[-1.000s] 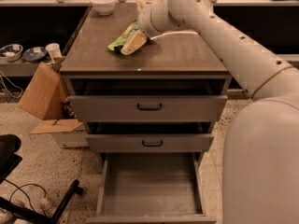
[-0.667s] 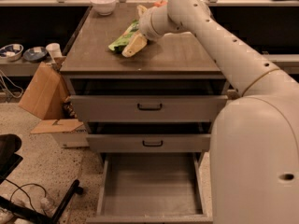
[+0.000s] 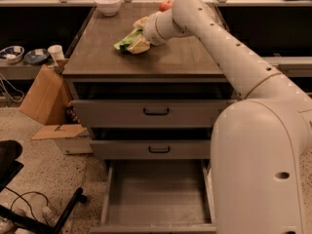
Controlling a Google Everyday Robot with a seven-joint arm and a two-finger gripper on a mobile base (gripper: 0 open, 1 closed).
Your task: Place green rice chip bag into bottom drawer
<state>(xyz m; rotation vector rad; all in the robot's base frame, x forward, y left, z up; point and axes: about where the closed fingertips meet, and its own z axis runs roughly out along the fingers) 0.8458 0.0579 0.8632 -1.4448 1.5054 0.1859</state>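
One second on, what differs at the far left?

Nothing there. The cardboard box (image 3: 41, 96) leans where it did, and the white bowl (image 3: 108, 4) sits at the same back corner of the tabletop (image 3: 175, 57).

And the green rice chip bag (image 3: 126, 39)?

It has barely shifted, if at all. It lies crumpled on the tabletop, left of centre and towards the back, not lifted.

Is the gripper (image 3: 140, 34) on it?

It is right at the bag, touching or nearly so, and looks a shade lower than a second ago. Whether it is clamped on the bag or merely spread around it, I cannot tell.

So what does that mean for the job?

I judge this is the grasp itself, early in the task. The carry and the drop are both left to do. The bottom drawer (image 3: 156, 199) stands pulled out below the two shut drawers, its grey floor bare.

Anything further right?

A red apple (image 3: 165, 5) shows just behind the wrist, near the bag but apart from it. The big change is the arm (image 3: 234, 62). Its bulk has swung nearer the camera and now hides the right ends of the drawer fronts and the bottom drawer's right wall.

A risk?

The bag looks slippery and light, so a loose hold might lose it on the way down.
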